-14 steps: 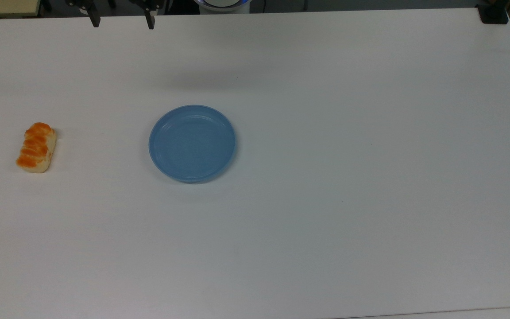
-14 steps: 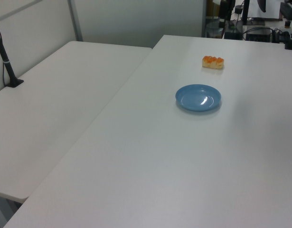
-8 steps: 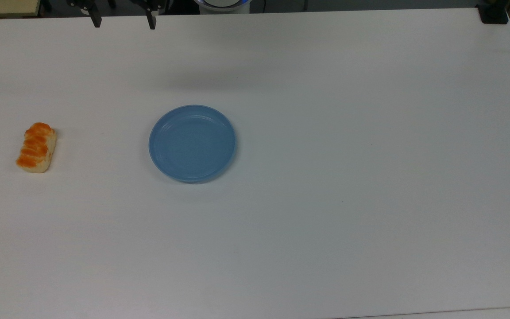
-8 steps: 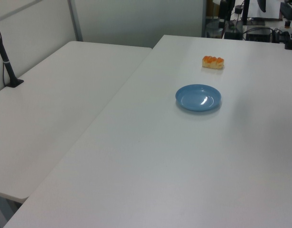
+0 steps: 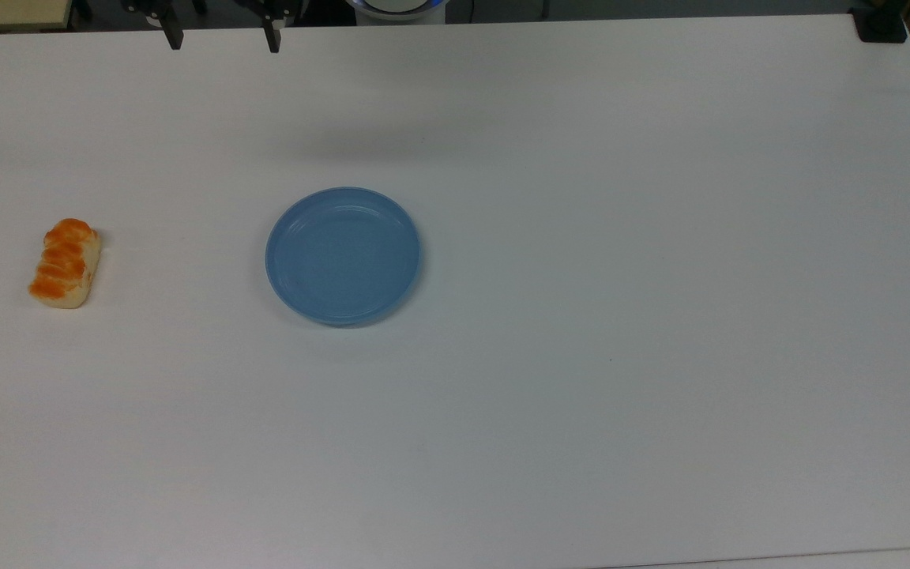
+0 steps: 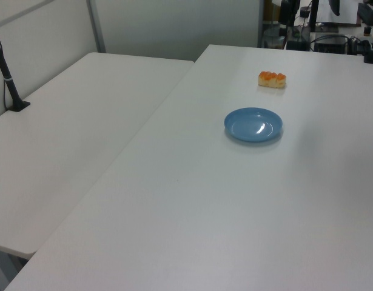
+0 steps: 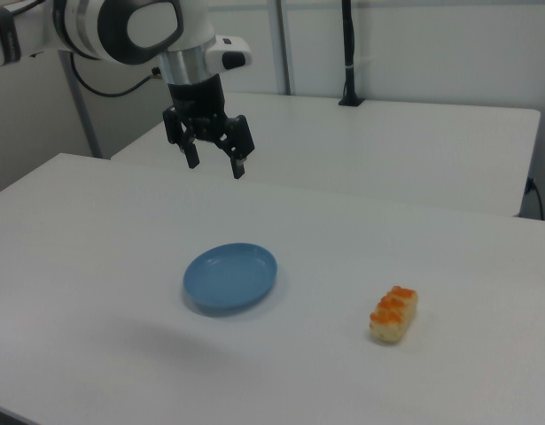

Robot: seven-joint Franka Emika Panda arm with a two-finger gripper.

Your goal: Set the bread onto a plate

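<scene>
- Top view: the bread (image 5: 65, 263) lies on the white table (image 5: 581, 237) at the top view's left, well apart from the empty plate (image 5: 343, 255)
- Right view: the gripper (image 7: 215, 164) hangs high above the table with its jaws spread wide, holding nothing
- The bread looks light and probably soft, with a glossy top that may be slippery
- Best taken across its narrow width, on the pale sides near mid-length, squeezed gently
</scene>
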